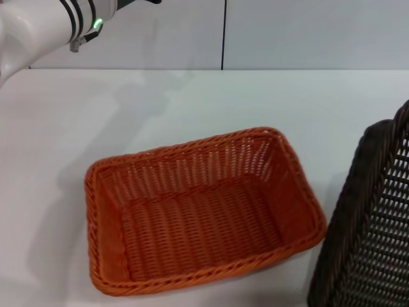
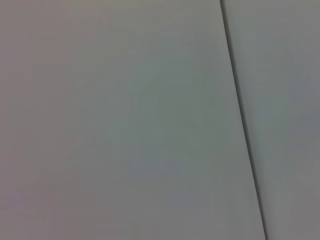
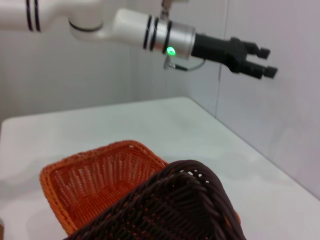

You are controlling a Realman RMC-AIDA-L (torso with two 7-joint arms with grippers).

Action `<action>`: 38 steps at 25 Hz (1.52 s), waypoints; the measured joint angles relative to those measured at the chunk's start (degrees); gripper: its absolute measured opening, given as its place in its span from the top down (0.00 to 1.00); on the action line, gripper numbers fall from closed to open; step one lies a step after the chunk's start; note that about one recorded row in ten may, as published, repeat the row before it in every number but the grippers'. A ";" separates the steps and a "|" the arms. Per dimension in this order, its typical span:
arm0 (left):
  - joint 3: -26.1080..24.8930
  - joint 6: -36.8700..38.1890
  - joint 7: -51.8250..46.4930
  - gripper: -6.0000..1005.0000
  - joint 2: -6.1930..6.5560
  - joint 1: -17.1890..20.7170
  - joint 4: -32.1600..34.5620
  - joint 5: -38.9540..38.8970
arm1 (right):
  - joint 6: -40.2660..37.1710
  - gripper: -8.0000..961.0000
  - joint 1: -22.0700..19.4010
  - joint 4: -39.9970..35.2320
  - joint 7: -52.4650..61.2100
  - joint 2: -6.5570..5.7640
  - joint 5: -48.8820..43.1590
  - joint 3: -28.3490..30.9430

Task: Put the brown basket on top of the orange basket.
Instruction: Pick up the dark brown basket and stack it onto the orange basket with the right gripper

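Brown basket (image 1: 374, 224) sits at the lower right edge of the head view, tilted steeply, one long side up, open weave facing the camera, partly cut off by the frame. In the right wrist view it fills the bottom of the frame (image 3: 175, 210), close under the camera, rim corner raised. Right gripper itself not visible in any view, so can't tell whether its fingers grip the basket or how they stand.

Orange basket (image 1: 201, 208) lies flat and upright on the white table (image 1: 192, 102), centre of the head view, open side up, nothing inside. Its right rim is just beside the brown basket's lower edge; touching or not, can't tell.

Left arm (image 1: 57, 22) is up in the upper left corner of the head view, well above the table, green light lit on the wrist. Left gripper (image 3: 262, 62) shows at upper right of the right wrist view, fingers spread with a gap between them, holding nothing, well apart from both baskets. Left wrist view shows only the grey wall (image 2: 125, 125) with a dark seam (image 2: 242, 120).
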 joint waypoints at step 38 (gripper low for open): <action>-0.65 0.10 1.02 0.16 0.00 0.95 -1.04 0.28 | 2.72 0.82 -2.16 21.04 -12.32 2.98 28.25 -11.20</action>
